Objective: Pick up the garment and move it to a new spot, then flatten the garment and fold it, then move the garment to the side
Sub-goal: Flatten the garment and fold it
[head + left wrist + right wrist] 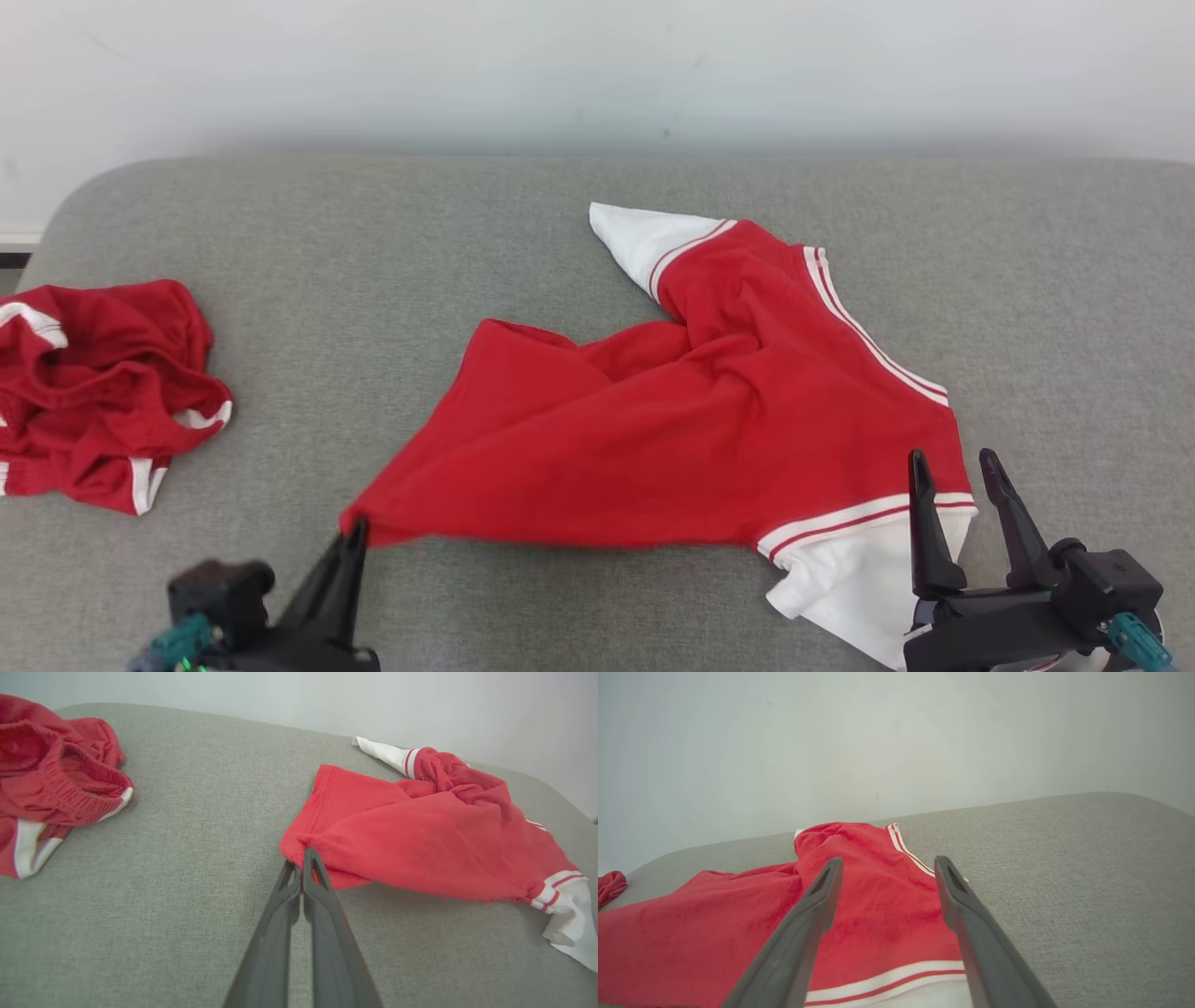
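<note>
The garment (691,429) is a red shirt with white, red-striped sleeve ends, spread loosely across the middle of the grey cushion. My left gripper (353,532) is shut on its near-left hem corner, and the cloth pulls to a point there. In the left wrist view the two fingers (303,858) press together on that red corner of the garment (420,844). My right gripper (952,465) stands open above the near-right white sleeve, nothing between its fingers. From the right wrist, the open right gripper (887,865) hovers over the garment (859,914).
A second red garment (93,392) lies crumpled at the cushion's left edge, also seen as a red heap (51,779) from the left wrist. The grey cushion (1074,308) runs back to a pale wall (597,65). Bare cushion lies right of the shirt.
</note>
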You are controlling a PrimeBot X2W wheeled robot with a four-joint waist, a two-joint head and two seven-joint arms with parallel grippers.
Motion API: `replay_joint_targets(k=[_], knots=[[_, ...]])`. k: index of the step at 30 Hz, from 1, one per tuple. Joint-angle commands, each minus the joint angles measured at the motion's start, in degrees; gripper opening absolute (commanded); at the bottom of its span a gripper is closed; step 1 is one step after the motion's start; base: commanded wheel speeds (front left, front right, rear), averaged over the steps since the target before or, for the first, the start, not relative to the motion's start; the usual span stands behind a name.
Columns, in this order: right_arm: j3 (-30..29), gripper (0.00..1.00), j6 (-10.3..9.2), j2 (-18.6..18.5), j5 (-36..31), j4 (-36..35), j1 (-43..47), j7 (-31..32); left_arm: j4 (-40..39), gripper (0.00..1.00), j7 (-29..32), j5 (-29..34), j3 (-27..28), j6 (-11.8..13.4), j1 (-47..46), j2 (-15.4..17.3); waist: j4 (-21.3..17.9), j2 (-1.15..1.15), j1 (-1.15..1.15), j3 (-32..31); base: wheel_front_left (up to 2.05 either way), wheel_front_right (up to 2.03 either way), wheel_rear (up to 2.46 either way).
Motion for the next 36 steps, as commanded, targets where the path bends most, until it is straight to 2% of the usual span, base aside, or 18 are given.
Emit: replay_joint_targets(k=[1,13,14,15,22,23,25,28,36], knots=[[0.14,1.00,-0.13,-0.67,-0.43,0.08,0.25,-0.02,1.44,0.00,-0.87,-0.74,-0.12,-0.05,1.33,-1.07,0.47,0.00,0.01,-0.59,0.00,0.00,0.00],[0.59,1.00,-0.13,-1.84,-0.13,0.39,0.56,-0.02,20.24,0.00,-8.54,-1.28,-2.24,-3.87,2.82,-5.22,-1.81,0.00,0.01,-0.77,0.00,0.00,0.00],[0.54,1.00,-0.13,-1.82,-0.21,0.34,0.67,-0.02,21.08,0.45,-9.72,-1.08,-2.22,-4.06,2.36,-5.60,-1.86,0.00,0.01,-0.88,0.00,0.00,0.00],[0.47,1.00,-0.13,-1.79,-0.30,0.33,0.78,-0.02,21.89,1.00,-10.79,-0.73,-2.06,-4.35,1.85,-5.75,-1.87,0.00,0.01,-1.05,0.00,0.00,0.00],[0.16,1.00,-0.13,-1.83,-0.46,0.39,1.32,-0.02,22.24,1.00,-15.77,1.74,-0.29,-3.95,0.29,-6.44,-1.74,0.00,0.01,-2.53,0.00,0.00,0.00],[0.28,1.00,-0.13,-1.91,-0.54,0.36,1.71,-0.02,16.96,1.00,-16.78,6.00,3.63,-1.57,0.37,-6.58,-2.02,0.00,0.01,-3.75,0.00,0.00,0.00],[0.34,1.00,-0.13,-2.11,-0.45,0.35,2.08,-0.02,11.77,1.00,-16.72,9.62,7.83,-0.69,1.90,-7.78,-2.35,0.00,0.01,-4.28,0.00,0.00,0.00],[0.30,1.00,-0.13,-2.23,-0.41,0.35,2.76,-0.02,6.57,1.00,-16.74,13.87,12.74,-0.76,3.95,-9.65,-2.95,0.00,0.01,-5.02,0.00,0.00,0.00],[-0.61,1.00,-0.13,-2.41,-0.62,0.22,4.99,-0.02,3.31,1.00,-16.76,20.09,19.58,-2.71,7.89,-12.99,-3.74,0.00,0.01,-6.33,0.00,0.00,0.00]])
